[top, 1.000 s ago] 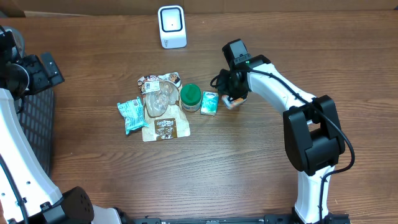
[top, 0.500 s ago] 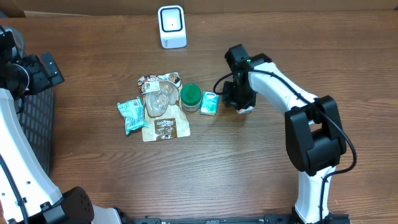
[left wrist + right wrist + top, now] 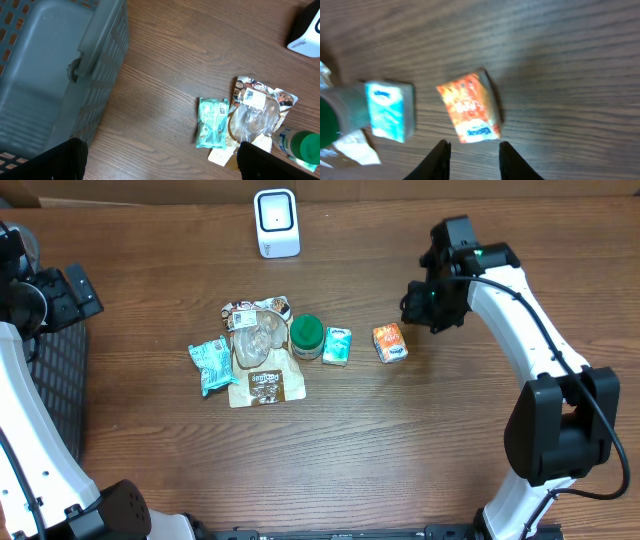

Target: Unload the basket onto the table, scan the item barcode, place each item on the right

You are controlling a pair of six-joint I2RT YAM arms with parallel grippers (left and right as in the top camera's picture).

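Note:
A small orange packet [image 3: 390,342] lies flat on the wooden table, right of the other items; the right wrist view shows it [image 3: 469,107] just ahead of the fingertips. My right gripper [image 3: 415,307] hovers up and to the right of it, open [image 3: 472,150], nothing between its fingers. The white barcode scanner [image 3: 276,222] stands at the back of the table, its corner [image 3: 306,36] showing in the left wrist view. Far off at the left edge, my left gripper [image 3: 160,152] is wide open and holds nothing.
A teal tissue pack [image 3: 337,345], a green-lidded jar [image 3: 306,335], a clear bag [image 3: 255,335], a brown pouch [image 3: 265,385] and a teal snack pouch [image 3: 210,365] cluster mid-table. A grey basket [image 3: 45,75] sits at the left edge.
The right gripper set the orange packet down beside the tissue pack, let go, and drew back up and to the right. The left arm stayed still.

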